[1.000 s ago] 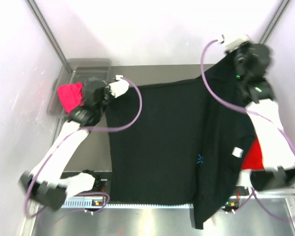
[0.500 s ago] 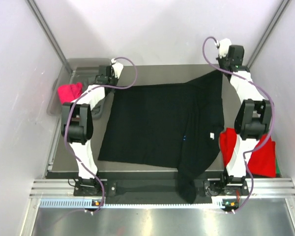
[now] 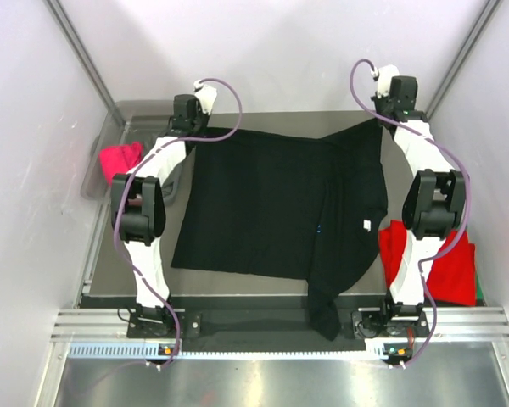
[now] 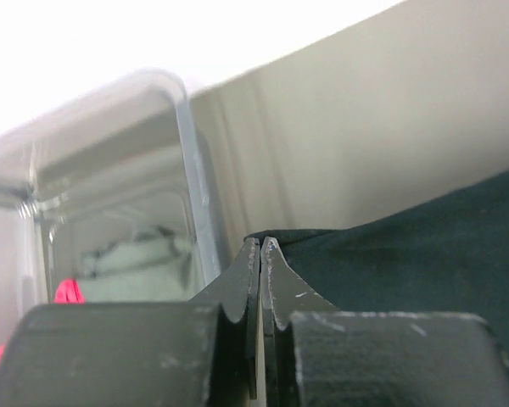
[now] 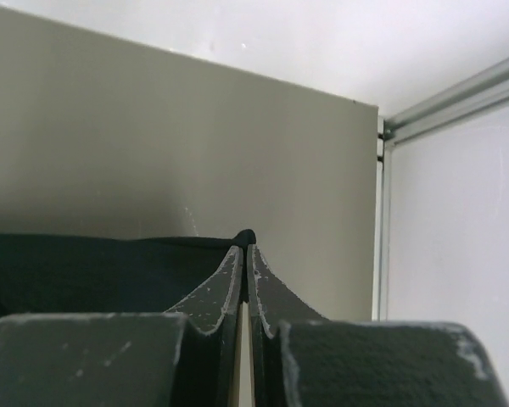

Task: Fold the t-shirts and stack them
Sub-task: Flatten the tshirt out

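Black t-shirt [image 3: 271, 212] stretched along the table's [image 3: 271, 120] far edge, left gripper [image 4: 260, 242] and right gripper [image 5: 244, 246] apparently pinching its corners; laying flat, then folding, next.

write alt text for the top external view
Two robot arms hold a black t-shirt spread on a table, the left gripper and right gripper each pinching a far corner. A red shirt lies at right; a plastic tub sits far left.

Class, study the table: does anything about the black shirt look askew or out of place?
Yes. The black t-shirt is not flat: its right side is doubled over, and one end droops over the table's near edge.
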